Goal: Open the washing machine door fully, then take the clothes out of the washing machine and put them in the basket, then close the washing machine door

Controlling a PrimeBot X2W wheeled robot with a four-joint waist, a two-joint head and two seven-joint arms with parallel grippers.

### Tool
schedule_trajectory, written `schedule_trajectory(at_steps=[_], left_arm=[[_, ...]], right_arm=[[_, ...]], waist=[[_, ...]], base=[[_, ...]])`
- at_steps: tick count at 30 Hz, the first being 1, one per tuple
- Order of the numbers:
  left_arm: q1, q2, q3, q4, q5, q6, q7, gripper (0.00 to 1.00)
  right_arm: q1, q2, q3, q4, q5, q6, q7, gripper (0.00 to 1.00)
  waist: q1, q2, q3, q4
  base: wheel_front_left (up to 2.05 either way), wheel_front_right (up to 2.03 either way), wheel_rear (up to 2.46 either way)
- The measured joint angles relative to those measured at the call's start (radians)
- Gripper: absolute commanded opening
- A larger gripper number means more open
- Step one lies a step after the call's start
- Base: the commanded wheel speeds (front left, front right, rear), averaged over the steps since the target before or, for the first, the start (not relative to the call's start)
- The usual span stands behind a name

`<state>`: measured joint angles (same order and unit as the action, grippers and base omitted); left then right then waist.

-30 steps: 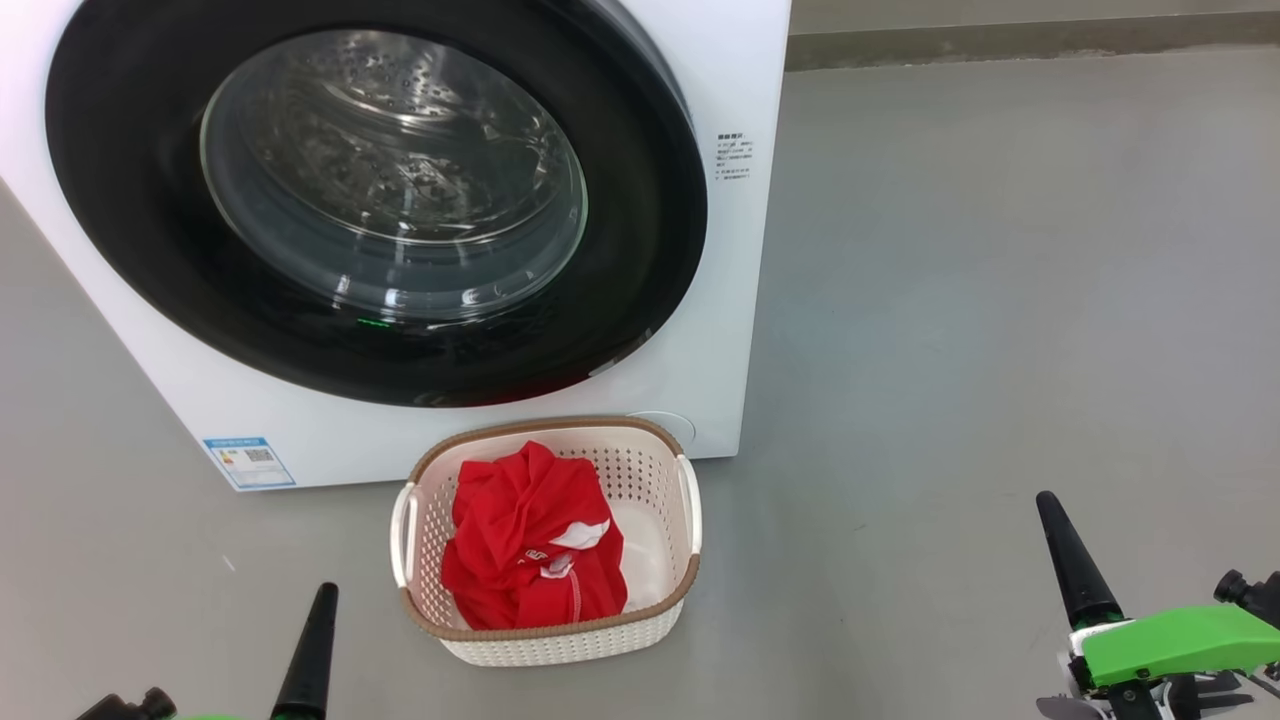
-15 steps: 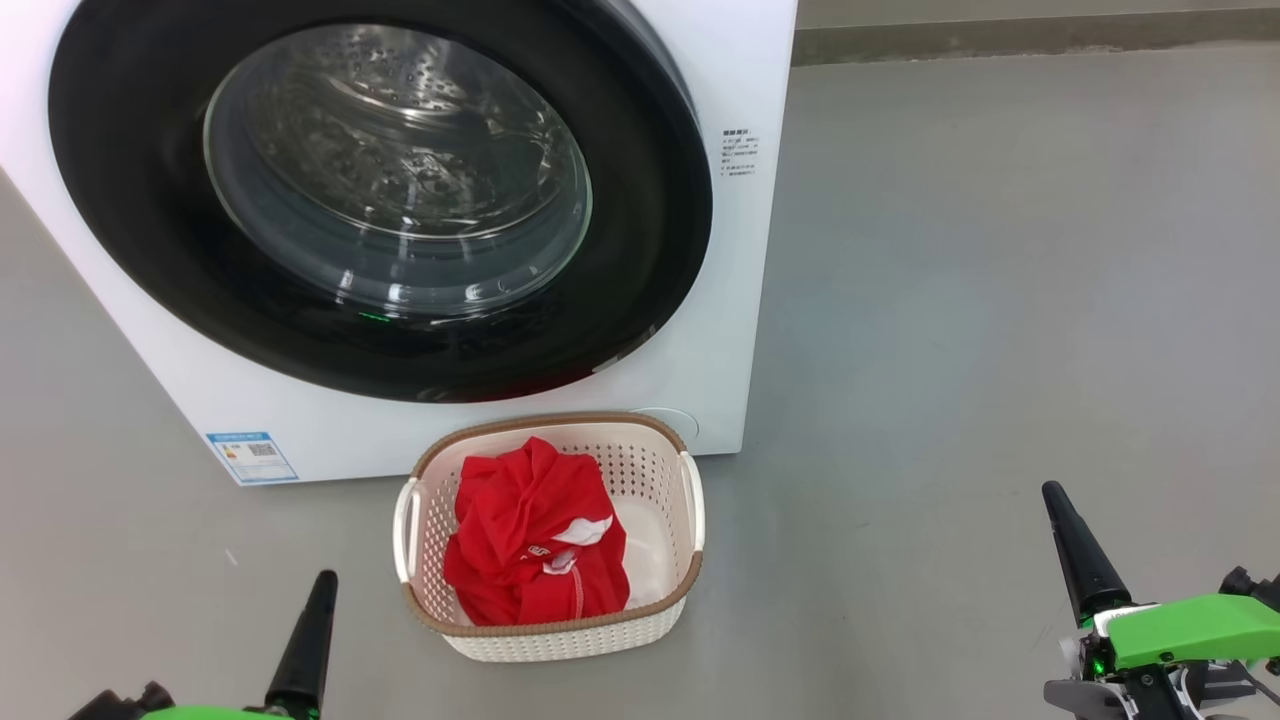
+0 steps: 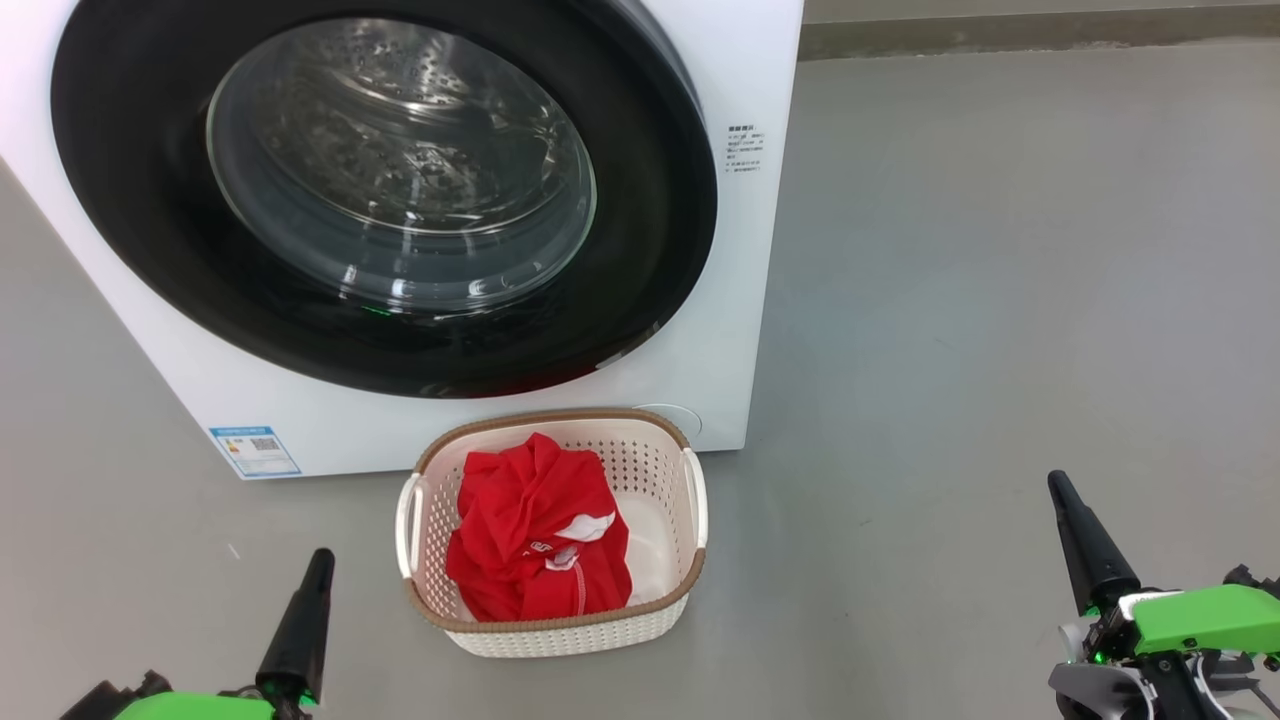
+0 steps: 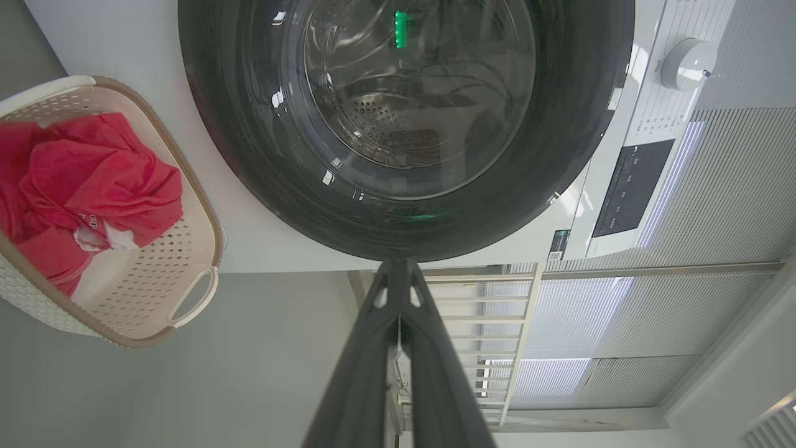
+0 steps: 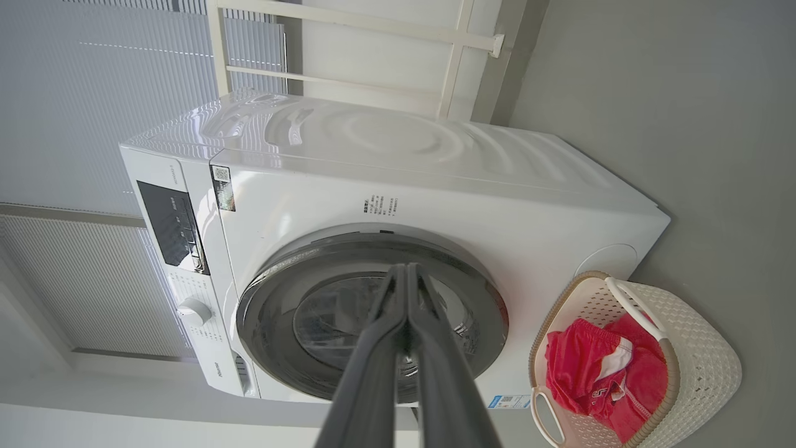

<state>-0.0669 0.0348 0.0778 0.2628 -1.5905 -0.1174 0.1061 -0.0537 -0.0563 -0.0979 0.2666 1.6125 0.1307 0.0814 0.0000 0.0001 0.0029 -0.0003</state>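
Door shut, laundry out: the washing machine door (image 3: pixel 385 190) sits flat against the front of the white washing machine (image 3: pixel 740 300), and no red shows through its glass bowl. The clothes (image 3: pixel 530 540), a red bundle with white parts, lie inside the basket (image 3: pixel 560 640). The basket stands on the grey floor (image 3: pixel 950 300) just in front of the machine's lower edge.

Your left gripper (image 3: pixel 320 565) hangs low at the lower left of the head view and your right gripper (image 3: pixel 1060 495) at the lower right. Both are well apart from door and basket. Each has its two dark fingers pressed together along their length, with nothing between them.

By the look of it, all three steps are behind you. The door has been opened and closed, and the garment is where it belongs, so what is in hand is the tail of the closing step. The one doubt is that none of these angles tells you whether the latch has truly caught, though the black rim appears seated all round.

If you want certainty, the next move calls for a straight, firm push with closed fingertips on the rim opposite the hinge, passing clear of the basket. Otherwise, park both arms.
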Motion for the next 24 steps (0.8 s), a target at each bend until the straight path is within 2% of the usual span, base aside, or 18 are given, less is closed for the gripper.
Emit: schedule_trajectory(at_steps=[24], left_arm=[[-0.002, 0.0, 0.001, 0.003, -0.011, -0.006, 0.001, 0.0]], right_arm=[[-0.007, 0.0, -0.011, 0.002, 0.015, -0.001, 0.008, 0.0]], waist=[[0.0, 0.0, 0.0, 0.0]], base=[[0.0, 0.0, 0.0]])
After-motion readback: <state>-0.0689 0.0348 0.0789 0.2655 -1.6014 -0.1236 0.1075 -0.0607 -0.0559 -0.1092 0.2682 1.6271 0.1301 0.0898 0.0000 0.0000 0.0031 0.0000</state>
